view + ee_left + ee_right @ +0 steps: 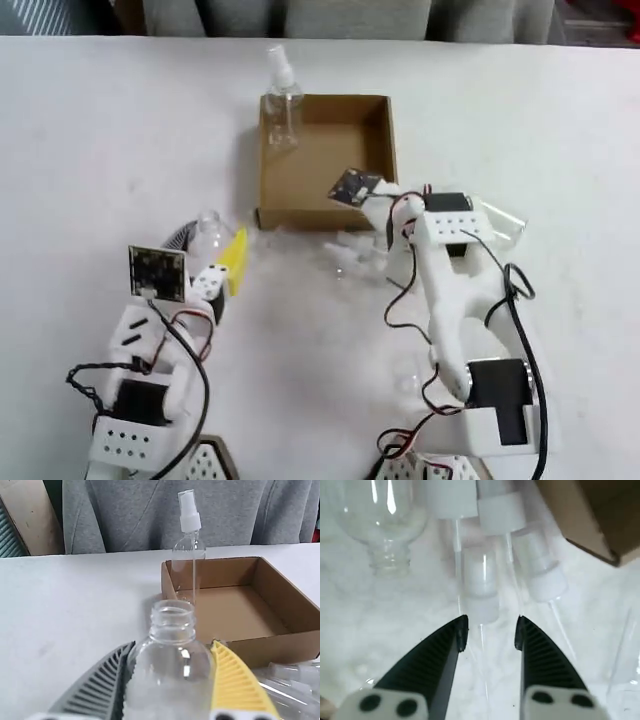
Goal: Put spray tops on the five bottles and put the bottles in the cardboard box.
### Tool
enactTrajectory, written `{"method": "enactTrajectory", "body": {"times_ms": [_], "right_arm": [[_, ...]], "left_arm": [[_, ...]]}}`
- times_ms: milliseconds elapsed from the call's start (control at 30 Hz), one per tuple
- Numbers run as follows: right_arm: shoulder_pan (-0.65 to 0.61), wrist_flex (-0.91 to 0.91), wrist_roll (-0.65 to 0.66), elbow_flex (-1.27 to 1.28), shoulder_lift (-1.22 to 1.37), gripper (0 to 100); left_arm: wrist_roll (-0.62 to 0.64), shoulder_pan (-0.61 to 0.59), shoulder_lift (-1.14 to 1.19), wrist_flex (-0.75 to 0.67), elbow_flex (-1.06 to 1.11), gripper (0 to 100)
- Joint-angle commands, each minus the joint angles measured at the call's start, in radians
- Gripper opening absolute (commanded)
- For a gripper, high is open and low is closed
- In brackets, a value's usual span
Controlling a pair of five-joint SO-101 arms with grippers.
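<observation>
My left gripper (172, 700) is shut on an open-necked clear bottle (172, 665), held upright between its grey and yellow fingers (235, 258), left of the cardboard box (325, 160). A bottle with a white spray top (283, 100) stands at the box's far left corner, seen too as the capped bottle (189, 540). My right gripper (490, 630) is open just above several loose spray tops (482, 585) lying on the table in front of the box. One top lies in line with the gap between its black fingers. Beside them lies an uncapped bottle (385, 525).
The box (280, 600) has nothing on its floor. Another clear bottle (502, 225) lies right of the right arm, and a faint clear piece (410, 380) lies between the arm bases. The table (120, 140) is white, with open room at far left.
</observation>
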Motion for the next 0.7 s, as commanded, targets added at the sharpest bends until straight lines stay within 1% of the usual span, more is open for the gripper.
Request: {"method": "enactTrajectory", "body": {"times_ms": [0,267,467,633,667], "right_arm": [[-0.010,0.013,0.003,-0.051,0.022,13.8],[-0.048,-0.038,0.003,-0.052,0.150,13.4],[-0.044,-0.079,0.003,-0.052,0.159,12.9],[-0.041,-0.071,0.003,-0.100,0.168,1.8],[-0.038,-0.067,0.003,-0.103,0.162,1.4]], "left_arm": [[-0.006,0.007,-0.025,0.005,-0.003,2],[-0.006,0.007,-0.025,0.005,-0.003,2],[-0.006,0.007,-0.025,0.005,-0.003,2],[-0.006,0.007,-0.025,0.005,-0.003,2],[-0.006,0.007,-0.025,0.005,-0.003,2]]}}
